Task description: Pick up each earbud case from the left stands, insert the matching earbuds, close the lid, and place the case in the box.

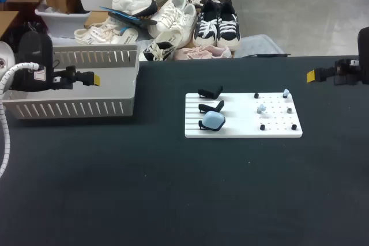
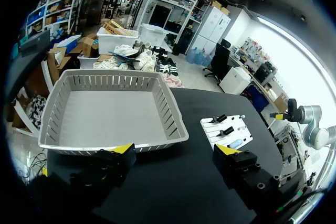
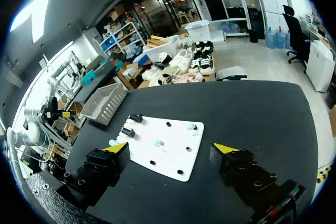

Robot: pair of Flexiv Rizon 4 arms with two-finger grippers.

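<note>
A white board lies mid-table. Three black stands run down its left side; the two far ones are bare and the nearest carries a light blue earbud case, lid down. On the pegs at the board's right sit pale blue earbuds. My left gripper hangs open at the far left, in front of the grey basket. My right gripper hangs open at the far right, well away from the board. In the right wrist view the case and board lie ahead of the open gripper.
The grey slatted basket stands empty at the table's back left, just ahead of my left gripper. Several small black pegs dot the board's right half. Black tabletop surrounds the board.
</note>
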